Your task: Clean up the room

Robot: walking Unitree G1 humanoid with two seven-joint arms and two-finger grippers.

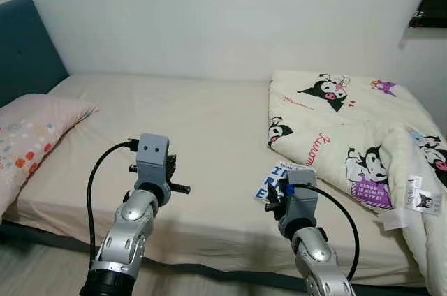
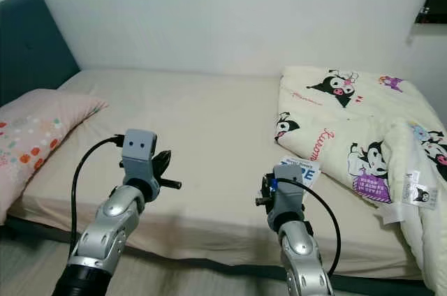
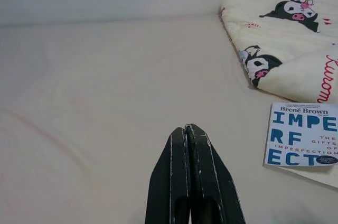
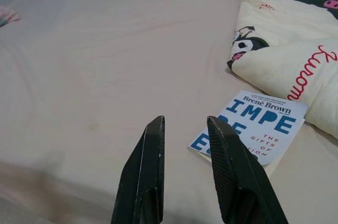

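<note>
One risk: right end effector [image 4: 185,171], fingers apart, skids the flat book [image 4: 253,126] at its 1 o'clock under the blanket [image 4: 296,49]; left [image 3: 189,176] is pinched closed.

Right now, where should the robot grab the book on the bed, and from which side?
Probably by the near left corner of the book, coming from the robot's side with the right gripper. The book lies flat on the bed, its far side close against the folded blanket, so only the near edges are free. The jaws are open but still well above that corner, and could slide around the edge.
</note>
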